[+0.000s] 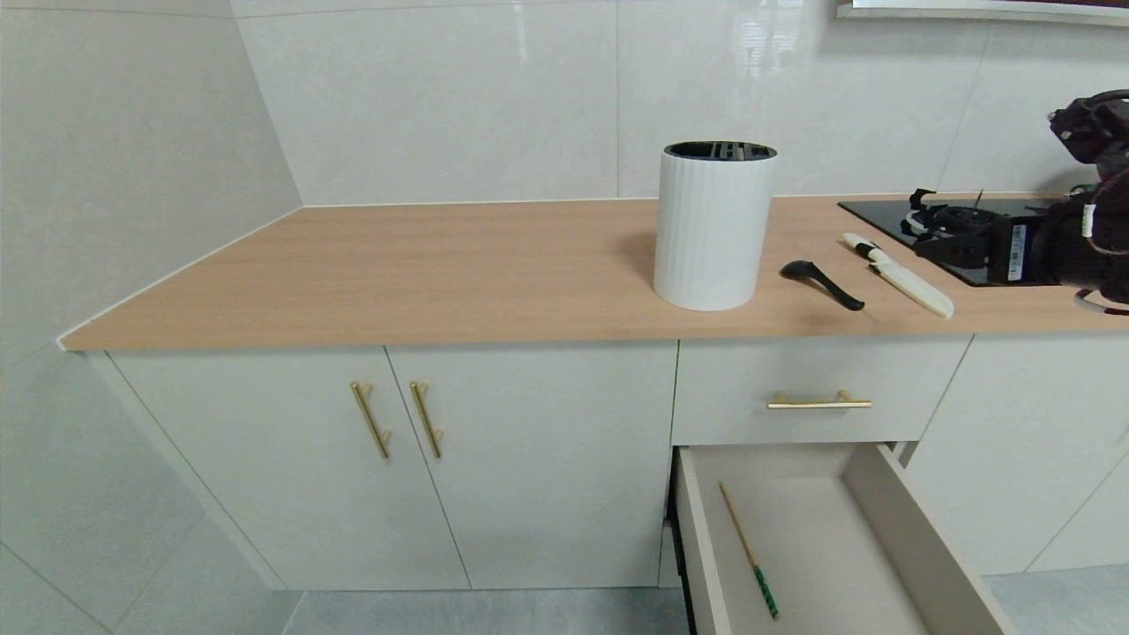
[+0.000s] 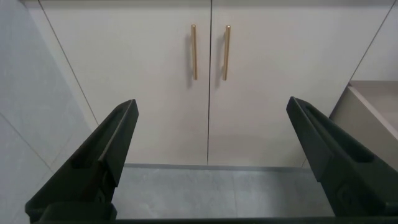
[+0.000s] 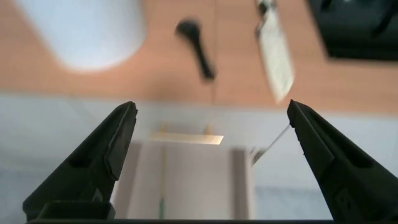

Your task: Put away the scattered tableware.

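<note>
On the smooth wood-grain counter point(image 1: 441, 265), a white ribbed cylindrical holder point(image 1: 713, 231) with a black slotted top stands left of a glossy black spoon point(image 1: 822, 283) and a pale flat knife point(image 1: 900, 275), which lie apart. Below, an open white drawer point(image 1: 697, 529) holds one thin wooden chopstick point(image 1: 748, 549) with a green tip. The left gripper point(image 2: 211, 165) faces gold-handled cabinet doors point(image 2: 143, 93), jaws wide, holding nothing. The right gripper point(image 3: 211, 162) hangs over the black stovetop, jaws equally wide and empty.
</note>
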